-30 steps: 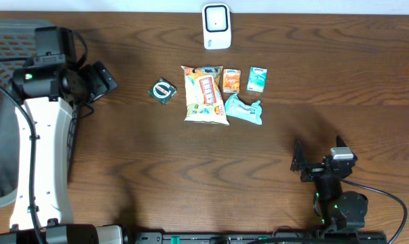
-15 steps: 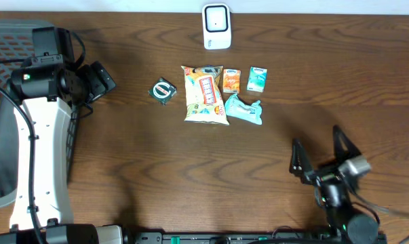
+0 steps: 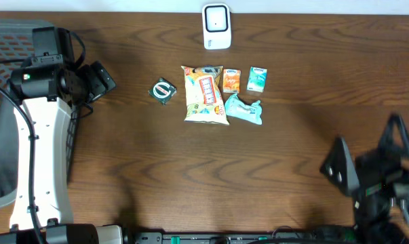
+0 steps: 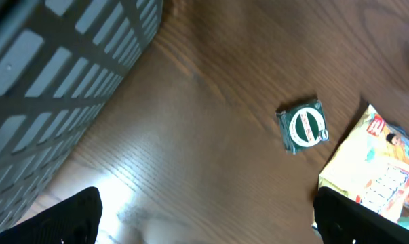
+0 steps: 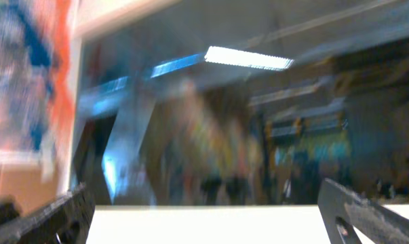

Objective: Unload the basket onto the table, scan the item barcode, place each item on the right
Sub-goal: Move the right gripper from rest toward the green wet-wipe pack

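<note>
Both claws hang wide and empty, the left claw (image 3: 99, 80) at upper left, the right claw (image 3: 368, 156) at lower right, well apart from the items (image 3: 205, 95) bunched on the tabletop (image 3: 190, 176) just below the scanner (image 3: 216, 26), seemingly laid close for a short carry.

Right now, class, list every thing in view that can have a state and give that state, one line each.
left gripper: open, empty
right gripper: open, empty, aimed away from the table
scanner: at the far edge, untouched
chip bag: lying flat, untouched
square packet: lying flat, apart from the rest
orange packet: lying flat beside the chip bag
teal box: lying flat
teal pouch: crumpled, lying flat
</note>
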{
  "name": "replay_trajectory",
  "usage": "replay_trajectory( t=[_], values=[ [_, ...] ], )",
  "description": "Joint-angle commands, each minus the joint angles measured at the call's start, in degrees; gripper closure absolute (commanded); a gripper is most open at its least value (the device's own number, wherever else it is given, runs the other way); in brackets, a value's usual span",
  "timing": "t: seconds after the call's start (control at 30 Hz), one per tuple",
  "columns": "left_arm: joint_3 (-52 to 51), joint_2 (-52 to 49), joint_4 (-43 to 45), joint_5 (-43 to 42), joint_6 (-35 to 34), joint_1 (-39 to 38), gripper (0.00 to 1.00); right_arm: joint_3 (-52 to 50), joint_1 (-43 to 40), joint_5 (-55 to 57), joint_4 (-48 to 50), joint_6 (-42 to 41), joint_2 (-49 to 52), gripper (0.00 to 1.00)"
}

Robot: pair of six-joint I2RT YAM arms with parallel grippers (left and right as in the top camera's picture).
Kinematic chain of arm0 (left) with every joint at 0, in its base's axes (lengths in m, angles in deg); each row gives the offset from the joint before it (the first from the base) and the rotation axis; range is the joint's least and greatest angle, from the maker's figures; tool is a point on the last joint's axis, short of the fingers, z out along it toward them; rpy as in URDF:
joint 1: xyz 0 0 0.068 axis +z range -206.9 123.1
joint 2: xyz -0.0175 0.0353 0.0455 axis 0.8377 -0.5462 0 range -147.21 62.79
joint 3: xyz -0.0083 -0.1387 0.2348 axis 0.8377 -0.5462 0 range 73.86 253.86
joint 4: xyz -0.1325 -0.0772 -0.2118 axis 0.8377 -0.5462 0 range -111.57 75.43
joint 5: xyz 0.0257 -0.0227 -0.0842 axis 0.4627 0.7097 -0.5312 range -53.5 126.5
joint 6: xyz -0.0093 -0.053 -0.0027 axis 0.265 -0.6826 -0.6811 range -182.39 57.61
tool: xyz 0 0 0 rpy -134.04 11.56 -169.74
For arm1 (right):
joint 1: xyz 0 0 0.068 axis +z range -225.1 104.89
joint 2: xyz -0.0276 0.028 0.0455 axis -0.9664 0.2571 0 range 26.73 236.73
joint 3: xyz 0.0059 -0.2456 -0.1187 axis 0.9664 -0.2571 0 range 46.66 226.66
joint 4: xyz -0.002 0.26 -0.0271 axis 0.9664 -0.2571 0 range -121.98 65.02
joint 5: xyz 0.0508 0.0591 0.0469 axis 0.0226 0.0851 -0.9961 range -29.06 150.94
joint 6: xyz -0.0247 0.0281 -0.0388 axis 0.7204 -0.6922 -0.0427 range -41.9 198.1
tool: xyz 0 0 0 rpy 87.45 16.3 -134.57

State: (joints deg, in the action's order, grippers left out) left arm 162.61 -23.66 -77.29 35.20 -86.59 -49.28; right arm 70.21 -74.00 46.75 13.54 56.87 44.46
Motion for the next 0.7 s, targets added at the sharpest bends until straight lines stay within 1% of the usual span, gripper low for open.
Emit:
replay_trajectory(
  t=[0.0, 0.13, 0.2, 0.23, 0.27, 0.37, 0.43, 0.5, 0.67],
  values=[
    [0.4, 0.0, -0.2, 0.3, -0.5, 0.1, 0.02, 14.6, 0.4, -17.6, -8.2, 6.9, 17.4, 0.01],
    [0.4, 0.0, -0.2, 0.3, -0.5, 0.1, 0.02, 28.7, 0.4, -32.1, -24.3, 7.2, 33.6, 0.01],
    [0.4, 0.0, -0.2, 0.3, -0.5, 0.1, 0.02, 34.4, 0.4, -39.2, -31.9, 7.1, 41.1, 0.01],
    [0.4, 0.0, -0.2, 0.3, -0.5, 0.1, 0.02, 36.3, 0.4, -44.2, -34.1, 7.1, 44.8, 0.01],
    [0.4, 0.0, -0.2, 0.3, -0.5, 0.1, 0.02, 37.6, 0.4, -50.7, -34.8, 7.1, 48.6, 0.01],
    [0.4, 0.0, -0.2, 0.3, -0.5, 0.1, 0.02, 38.2, 0.4, -65.2, -34.7, 5.7, 55.9, 0.01],
    [0.4, 0.0, -0.2, 0.3, -0.5, 0.1, 0.02, 38.2, 0.5, -71.9, -34.7, 4.9, 60.9, 0.01],
    [0.4, 0.0, -0.2, 0.3, -0.5, 0.1, 0.02, 38.2, 1.2, -73.5, -34.7, 3.0, 65.6, 0.01],
    [0.4, 0.0, -0.2, 0.3, -0.5, 0.1, 0.02, 38.2, 4.3, -70.7, -35.0, -2.4, 73.9, 0.01]
  ],
)
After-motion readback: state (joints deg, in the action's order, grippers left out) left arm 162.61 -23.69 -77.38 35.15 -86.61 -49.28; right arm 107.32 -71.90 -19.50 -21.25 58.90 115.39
